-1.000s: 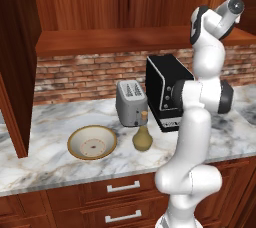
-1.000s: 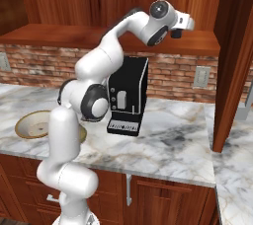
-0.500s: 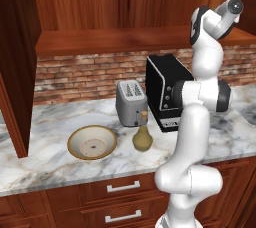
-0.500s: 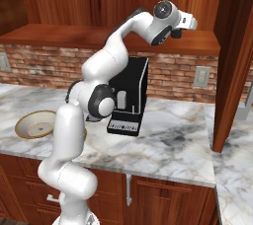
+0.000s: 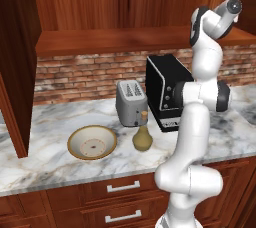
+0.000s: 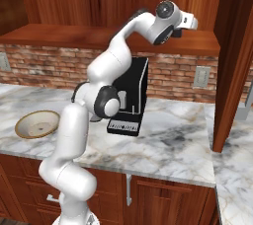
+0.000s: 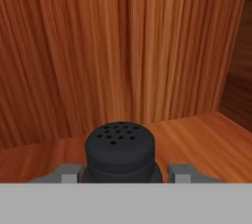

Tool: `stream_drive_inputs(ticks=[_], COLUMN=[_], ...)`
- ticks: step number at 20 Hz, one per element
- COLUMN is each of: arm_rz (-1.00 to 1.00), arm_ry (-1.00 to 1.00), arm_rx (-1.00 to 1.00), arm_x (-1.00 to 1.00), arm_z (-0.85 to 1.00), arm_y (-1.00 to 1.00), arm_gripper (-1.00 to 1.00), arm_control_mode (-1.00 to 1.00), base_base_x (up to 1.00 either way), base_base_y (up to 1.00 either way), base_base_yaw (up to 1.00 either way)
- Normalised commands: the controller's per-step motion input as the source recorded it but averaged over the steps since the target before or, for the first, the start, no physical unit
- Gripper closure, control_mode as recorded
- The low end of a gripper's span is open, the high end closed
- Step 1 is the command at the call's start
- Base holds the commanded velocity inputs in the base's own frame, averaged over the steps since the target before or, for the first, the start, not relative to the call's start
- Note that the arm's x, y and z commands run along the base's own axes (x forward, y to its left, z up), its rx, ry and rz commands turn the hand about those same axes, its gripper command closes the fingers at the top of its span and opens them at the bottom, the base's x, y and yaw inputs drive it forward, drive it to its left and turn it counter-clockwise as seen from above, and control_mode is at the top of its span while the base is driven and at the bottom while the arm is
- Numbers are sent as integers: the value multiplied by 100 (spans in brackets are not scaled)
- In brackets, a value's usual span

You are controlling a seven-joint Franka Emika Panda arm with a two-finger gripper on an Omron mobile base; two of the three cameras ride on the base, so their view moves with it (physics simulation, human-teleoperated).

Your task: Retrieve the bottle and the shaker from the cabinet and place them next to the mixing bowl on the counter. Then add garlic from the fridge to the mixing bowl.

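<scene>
Now, in the left base view, the bottle (image 5: 142, 137) stands on the worktop (image 5: 60, 164) just beside the bowl (image 5: 92, 142), in front of the toaster (image 5: 131, 103). That part of the job looks done. The arm reaches up high to the right end of the cabinet (image 5: 125, 39) shelf. A black machine (image 5: 167, 92) stands behind the arm.

In the right base view, the hand is up at the shelf of the cabinet (image 6: 59, 36), near its right end, close to the side wall. The gripper (image 6: 190, 23) points in over the plank. The bowl (image 6: 37, 124) sits far down at the left edge of the worktop (image 6: 168, 140).

In the hand view, the shaker (image 7: 120, 152) stands upright on the shelf, near the back wall. It sits right in the middle between the two fingers (image 7: 66, 172). The fingers are on each side of it, partly open, and I cannot tell if they touch it yet.

I think the step is to grab the shaker. To do it well, keep the hand level and squeeze slowly, low on the fat part, not the top with the holes. Squeeze until it is snug. Then lift it a little, straight up, before pulling back, so it does not scrape the plank or tip. Come out slowly and stay clear of the side wall.
</scene>
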Motion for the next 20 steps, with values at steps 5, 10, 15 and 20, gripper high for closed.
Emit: stream_drive_inputs(ticks=[5,10,15,20], arm_rz=[0,0,0,0], arm_ry=[0,-2,-9,-9], arm_rx=[0,0,-1,-4], arm_x=[1,-19,-58,-70], arm_z=[0,-13,-32,-45], arm_y=[0,0,14,49], arm_gripper=[100,100,100,100], arm_control_mode=[-100,-100,-100,-100], base_base_x=[0,0,0,0], base_base_y=[0,0,0,0], base_base_yaw=[0,0,0,0])
